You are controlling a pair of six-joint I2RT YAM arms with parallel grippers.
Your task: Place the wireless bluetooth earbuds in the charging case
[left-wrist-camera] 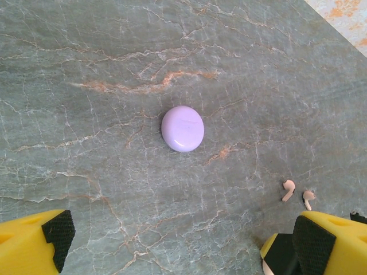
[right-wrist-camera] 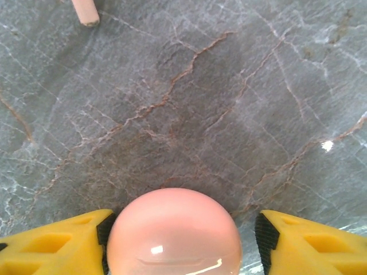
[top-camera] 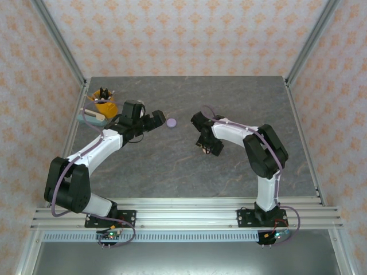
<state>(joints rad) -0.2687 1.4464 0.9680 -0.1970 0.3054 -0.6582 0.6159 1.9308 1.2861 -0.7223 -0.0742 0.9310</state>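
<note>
A lilac round charging case (left-wrist-camera: 182,129) lies shut on the grey marble table, ahead of my left gripper (left-wrist-camera: 183,243), whose jaws stand open and empty. From above, that case (top-camera: 171,122) sits just right of the left gripper (top-camera: 155,121). Two salmon-pink earbuds (left-wrist-camera: 288,189) (left-wrist-camera: 309,198) lie beside the left gripper's right finger (left-wrist-camera: 314,240). A pink round case (right-wrist-camera: 174,232) sits between the jaws of my right gripper (right-wrist-camera: 186,234). The left pad (right-wrist-camera: 105,229) touches it; the right pad (right-wrist-camera: 265,234) stands apart from it. One pink earbud stem (right-wrist-camera: 85,12) shows at the far left.
A yellow and black object (top-camera: 105,104) and a pale teal item (top-camera: 92,117) sit at the table's back left corner. Aluminium rails (top-camera: 69,57) and patterned walls fence the table. The right gripper (top-camera: 206,144) hangs low over mid-table.
</note>
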